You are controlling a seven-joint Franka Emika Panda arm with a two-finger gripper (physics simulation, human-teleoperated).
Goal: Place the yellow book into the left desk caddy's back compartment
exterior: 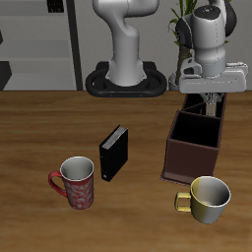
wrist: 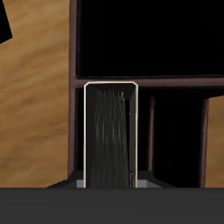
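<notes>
My gripper (exterior: 209, 101) hangs over the back end of the left desk caddy (exterior: 189, 157), a long dark maroon-brown box with black dividers. It is shut on the yellow book (wrist: 109, 136), a thin grey-tan book with pale edges, held upright. In the wrist view the book is above the caddy's dividers (wrist: 175, 85), with a wide dark compartment (wrist: 144, 39) beyond its end. In the exterior view the book shows as a small pale tan piece below the fingers.
A taller black book (exterior: 114, 153) stands upright at the table's middle. A red patterned mug (exterior: 77, 182) sits near the front edge. A yellow-white mug (exterior: 208, 198) sits just in front of the caddy.
</notes>
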